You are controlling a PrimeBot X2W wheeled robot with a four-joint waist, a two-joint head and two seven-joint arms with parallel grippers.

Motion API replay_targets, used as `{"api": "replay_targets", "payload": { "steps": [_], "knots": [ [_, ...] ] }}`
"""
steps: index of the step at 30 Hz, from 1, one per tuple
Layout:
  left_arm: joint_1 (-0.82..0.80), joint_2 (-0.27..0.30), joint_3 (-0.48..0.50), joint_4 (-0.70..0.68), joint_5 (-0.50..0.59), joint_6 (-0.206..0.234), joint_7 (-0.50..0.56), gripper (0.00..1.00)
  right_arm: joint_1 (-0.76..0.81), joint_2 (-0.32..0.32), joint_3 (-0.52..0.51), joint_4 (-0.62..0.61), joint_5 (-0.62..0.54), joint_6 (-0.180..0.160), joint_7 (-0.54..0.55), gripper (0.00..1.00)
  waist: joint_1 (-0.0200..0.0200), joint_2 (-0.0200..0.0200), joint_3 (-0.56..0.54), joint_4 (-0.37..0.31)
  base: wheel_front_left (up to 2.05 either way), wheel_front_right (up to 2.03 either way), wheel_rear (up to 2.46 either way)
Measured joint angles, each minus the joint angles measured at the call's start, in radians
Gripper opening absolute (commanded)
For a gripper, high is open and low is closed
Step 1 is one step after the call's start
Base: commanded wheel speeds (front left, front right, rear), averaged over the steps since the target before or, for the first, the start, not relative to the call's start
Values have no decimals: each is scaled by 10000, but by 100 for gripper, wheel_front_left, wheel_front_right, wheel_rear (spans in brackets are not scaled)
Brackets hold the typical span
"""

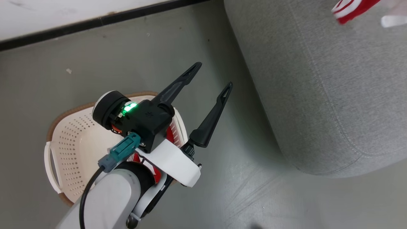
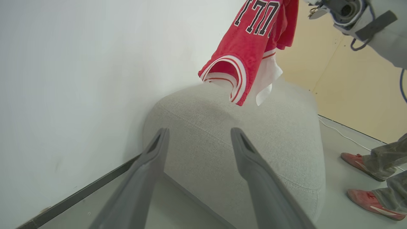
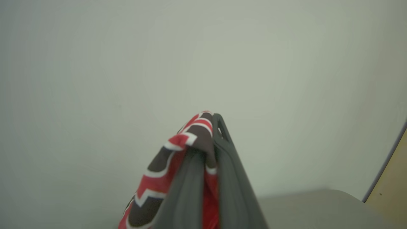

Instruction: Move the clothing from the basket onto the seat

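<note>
My right gripper (image 3: 213, 127) is shut on the red jersey (image 3: 178, 159), which has black white-edged lettering. In the left wrist view the jersey (image 2: 254, 41) hangs from above over the grey seat (image 2: 222, 140), its striped hem low near the cushion. In the head view a corner of the jersey (image 1: 349, 8) shows at the top right above the seat (image 1: 318, 89). My left gripper (image 1: 214, 75) is open and holds nothing, raised over the cream basket (image 1: 73, 140), fingers pointing at the seat. Red cloth (image 1: 171, 135) shows in the basket, mostly hidden under my left wrist.
A white wall with a dark baseboard (image 1: 95, 22) runs behind the basket. A person's feet in red shoes (image 2: 365, 178) stand on the floor beside the seat's far side. My right arm (image 2: 365, 22) reaches in above the seat. A white cable (image 2: 343, 135) lies on the floor.
</note>
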Motion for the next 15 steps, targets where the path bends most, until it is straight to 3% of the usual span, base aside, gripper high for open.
{"api": "replay_targets", "payload": {
  "steps": [6,15],
  "knots": [
    [-71,130,19,-207,2,-4,217,100,-1057,-516,-123,514,-541,0,19,0,0,0,583,247,0,0,0],
    [-590,184,-59,-408,0,-109,337,100,-1618,-610,-426,1392,-1277,0,138,0,0,0,1471,561,0,0,0]
  ]
}}
